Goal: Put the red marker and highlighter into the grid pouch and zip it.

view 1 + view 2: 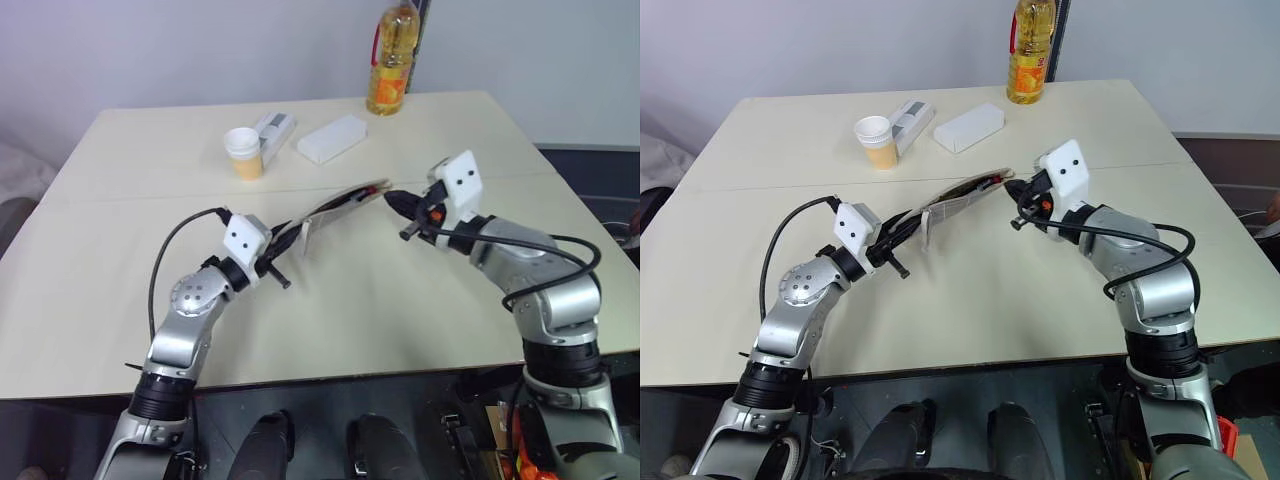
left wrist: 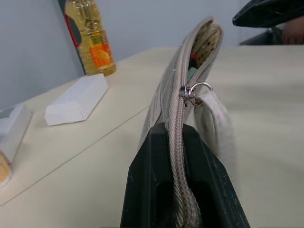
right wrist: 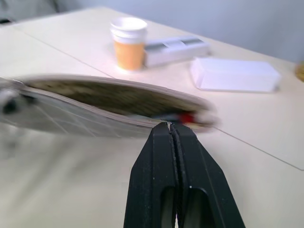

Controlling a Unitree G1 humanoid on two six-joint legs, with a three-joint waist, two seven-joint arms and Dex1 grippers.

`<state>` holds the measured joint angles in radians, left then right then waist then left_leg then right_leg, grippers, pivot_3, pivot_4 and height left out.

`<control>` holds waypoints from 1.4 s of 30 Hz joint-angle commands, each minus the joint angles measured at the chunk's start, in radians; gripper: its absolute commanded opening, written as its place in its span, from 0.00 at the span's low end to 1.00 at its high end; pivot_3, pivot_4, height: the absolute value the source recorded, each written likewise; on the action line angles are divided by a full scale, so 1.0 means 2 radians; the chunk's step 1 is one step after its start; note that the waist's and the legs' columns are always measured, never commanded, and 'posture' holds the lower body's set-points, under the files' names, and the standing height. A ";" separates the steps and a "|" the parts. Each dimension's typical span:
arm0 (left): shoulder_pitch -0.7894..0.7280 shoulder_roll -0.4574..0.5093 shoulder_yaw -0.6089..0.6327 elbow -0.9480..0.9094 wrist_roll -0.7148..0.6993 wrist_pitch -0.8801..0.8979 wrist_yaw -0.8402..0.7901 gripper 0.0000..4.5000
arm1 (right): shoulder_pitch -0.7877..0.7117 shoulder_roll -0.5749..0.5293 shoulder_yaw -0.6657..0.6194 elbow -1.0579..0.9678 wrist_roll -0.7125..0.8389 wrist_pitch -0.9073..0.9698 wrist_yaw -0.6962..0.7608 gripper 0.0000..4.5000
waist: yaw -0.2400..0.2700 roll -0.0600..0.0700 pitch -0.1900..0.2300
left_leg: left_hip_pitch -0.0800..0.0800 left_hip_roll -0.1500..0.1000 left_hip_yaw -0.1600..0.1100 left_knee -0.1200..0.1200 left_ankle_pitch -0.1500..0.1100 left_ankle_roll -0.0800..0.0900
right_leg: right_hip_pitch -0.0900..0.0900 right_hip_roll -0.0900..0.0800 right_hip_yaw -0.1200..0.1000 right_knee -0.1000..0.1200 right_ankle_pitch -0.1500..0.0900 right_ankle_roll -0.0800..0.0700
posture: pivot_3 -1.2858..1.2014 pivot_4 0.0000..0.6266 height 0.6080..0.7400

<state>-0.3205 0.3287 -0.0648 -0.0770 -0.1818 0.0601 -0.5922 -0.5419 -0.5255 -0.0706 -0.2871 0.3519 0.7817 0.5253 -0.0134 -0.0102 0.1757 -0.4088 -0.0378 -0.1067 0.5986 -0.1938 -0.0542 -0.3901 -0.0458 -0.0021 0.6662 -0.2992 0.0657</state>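
Big pale cream table (image 1: 120, 250) under me, and above its middle I hold the flat grey fabric grid pouch (image 1: 335, 205) off the surface. Its mouth gapes toward my right side. My left gripper (image 2: 183, 142) is clamped tight on the zipped end of the pouch, teeth running straight between my jaws. My right gripper (image 3: 175, 130) hangs just off the open end, jaws pressed together on nothing.

Inside the mouth I catch red, the red marker (image 3: 186, 118), and a bit of green beside it, likely the green-capped pale highlighter (image 2: 191, 72). Both look stowed, so zipping is what's left.

The small silver zipper pull (image 2: 194, 94) sits part-way along. To do it well: left keeps the fabric taut, right reopens, pinches that ring, draws it along the teeth.
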 commanded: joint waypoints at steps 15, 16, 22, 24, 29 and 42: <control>-0.002 -0.027 -0.006 -0.018 0.001 -0.009 0.012 0.00 | 0.015 0.103 0.126 -0.064 0.014 0.027 -0.038 0.65 | 0.001 0.000 0.000 | 0.000 0.000 0.000 0.000 0.000 0.000 | 0.000 0.000 0.000 0.000 0.000 0.000 | 0.52 0.24 1.00; -0.003 -0.028 -0.006 -0.018 0.002 -0.009 0.014 0.00 | 0.011 0.110 0.130 -0.056 0.010 0.025 -0.043 0.65 | 0.000 0.000 0.000 | 0.000 0.000 0.000 0.000 0.000 0.000 | 0.000 0.000 0.000 0.000 0.000 0.000 | 0.52 0.24 1.00; 0.000 -0.032 -0.013 -0.024 0.004 -0.007 0.018 0.00 | -0.007 0.140 0.135 -0.022 -0.004 0.024 -0.060 0.60 | 0.000 0.000 0.000 | 0.000 0.000 -0.001 0.000 0.000 0.000 | 0.000 0.000 0.000 0.000 0.000 0.000 | 0.52 0.24 1.00; 0.000 -0.031 -0.012 -0.025 0.005 -0.007 0.020 0.00 | -0.007 0.141 0.133 -0.020 -0.004 0.023 -0.059 0.45 | 0.000 0.000 0.000 | 0.000 0.000 0.000 0.000 0.000 0.000 | 0.000 0.000 0.000 0.000 0.000 0.000 | 0.52 0.24 1.00; 0.002 -0.022 -0.006 -0.019 0.007 -0.013 0.019 0.00 | -0.003 0.119 0.121 -0.029 -0.008 0.022 -0.050 0.01 | 0.000 0.000 0.000 | 0.000 0.000 0.000 0.000 0.000 0.000 | 0.000 0.000 0.000 0.000 0.000 0.000 | 0.52 0.24 1.00; 0.000 0.012 0.000 0.007 0.019 -0.044 0.005 0.00 | -0.021 0.026 0.048 -0.039 -0.006 0.021 -0.024 0.01 | 0.000 0.000 0.000 | 0.000 0.000 0.000 0.000 0.000 0.000 | 0.000 0.000 0.000 0.000 0.000 0.000 | 0.52 0.24 1.00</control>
<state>-0.3153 0.3383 -0.0885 -0.0470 -0.1569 0.0094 -0.5762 -0.5584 -0.4517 0.0666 -0.3231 0.3394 0.8429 0.4701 -0.0138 -0.0102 0.1758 -0.4089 -0.0377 -0.1072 0.5979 -0.1938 -0.0541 -0.3907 -0.0458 -0.0021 0.6660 -0.2992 0.0657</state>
